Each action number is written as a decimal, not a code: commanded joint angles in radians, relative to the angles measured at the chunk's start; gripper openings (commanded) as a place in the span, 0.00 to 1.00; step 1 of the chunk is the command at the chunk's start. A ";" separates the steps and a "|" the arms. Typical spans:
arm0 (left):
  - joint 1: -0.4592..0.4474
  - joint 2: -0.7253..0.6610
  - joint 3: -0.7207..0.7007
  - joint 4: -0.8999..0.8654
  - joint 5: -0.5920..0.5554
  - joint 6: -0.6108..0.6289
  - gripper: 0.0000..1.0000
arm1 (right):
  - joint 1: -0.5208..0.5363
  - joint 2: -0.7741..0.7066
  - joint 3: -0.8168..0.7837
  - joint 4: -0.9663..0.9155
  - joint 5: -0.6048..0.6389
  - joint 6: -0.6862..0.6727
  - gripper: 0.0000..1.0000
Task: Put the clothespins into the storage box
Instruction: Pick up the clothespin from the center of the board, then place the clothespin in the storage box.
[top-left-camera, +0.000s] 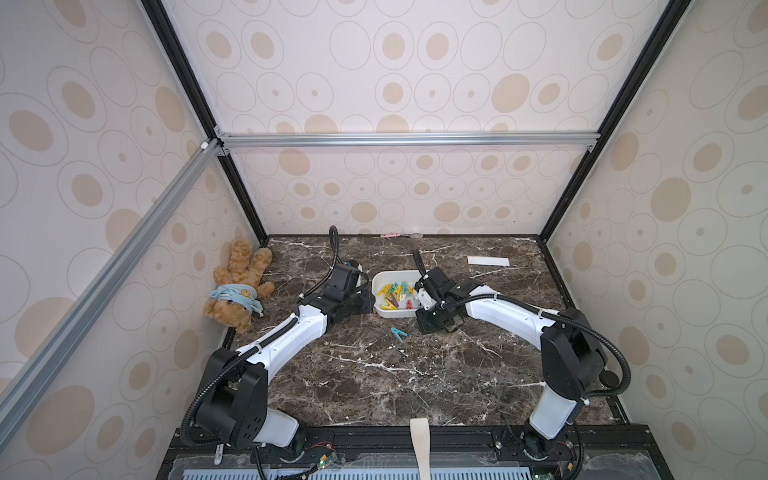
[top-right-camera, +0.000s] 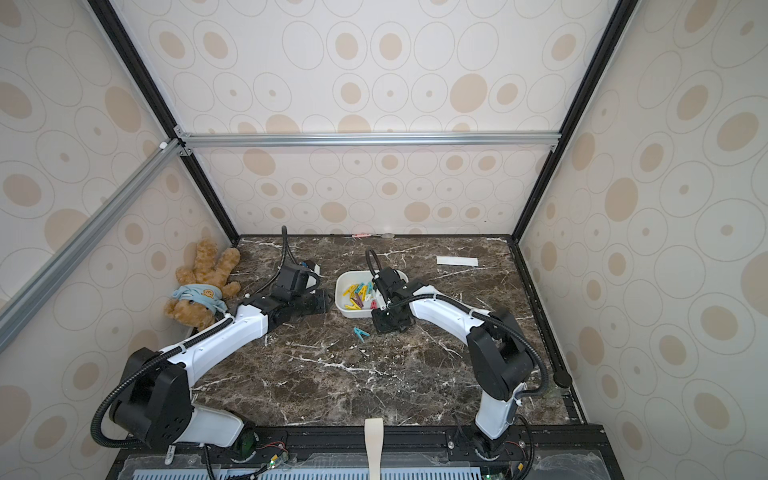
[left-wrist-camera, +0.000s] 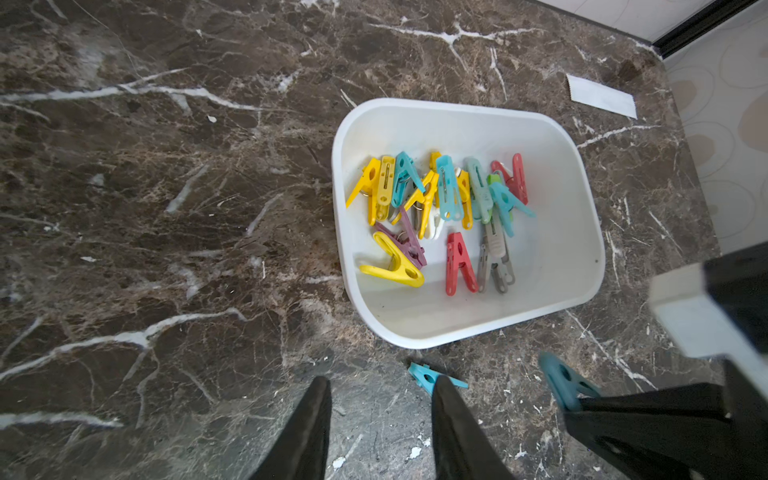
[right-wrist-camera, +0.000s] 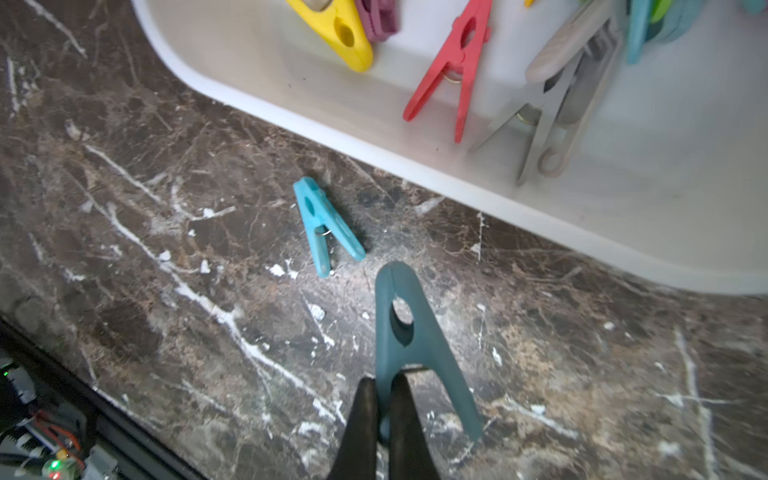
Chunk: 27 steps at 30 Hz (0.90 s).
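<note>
Right wrist view first: the right claw (right-wrist-camera: 382, 384) is pinched shut on one leg of a dark teal clothespin (right-wrist-camera: 409, 332), whose closed nose points away from the fingers. The pin sits over the dark marble tabletop (right-wrist-camera: 166, 249), short of the storage box (right-wrist-camera: 291, 112) and not above it. Close by lies a light blue clothespin (right-wrist-camera: 324, 224), flat on the tabletop, just outside the box's near wall and touching nothing.

From the left wrist view, the left claw (left-wrist-camera: 382, 386) stands open, its two black fingers (left-wrist-camera: 316, 415) apart with only bare marble between them. One finger covers part of the light blue clothespin (left-wrist-camera: 428, 376). The held dark teal clothespin (left-wrist-camera: 565, 382) shows off the box's corner.

The white storage box (left-wrist-camera: 338, 166) holds a loose heap of clothespins (left-wrist-camera: 440, 208) in yellow, teal, red, green, grey, white and purple, crowded toward one side of its floor.

In both top views the storage box (top-left-camera: 375, 291) (top-right-camera: 338, 291) sits mid-tabletop between the two arms, with the light blue clothespin (top-left-camera: 398, 333) (top-right-camera: 360, 333) in front of it. A teddy bear (top-left-camera: 239, 286) lies at the far left corner, and a white paper strip (top-left-camera: 488, 261) lies farther back on the right.
</note>
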 joint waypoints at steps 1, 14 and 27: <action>0.004 -0.040 -0.014 0.038 -0.017 -0.025 0.40 | 0.003 0.016 0.134 -0.109 -0.033 -0.037 0.00; 0.003 -0.163 -0.070 -0.035 -0.164 -0.016 0.41 | -0.091 0.329 0.561 -0.166 -0.058 -0.011 0.00; 0.004 -0.176 -0.045 -0.083 -0.133 -0.010 0.41 | -0.141 0.504 0.628 -0.100 -0.089 0.022 0.00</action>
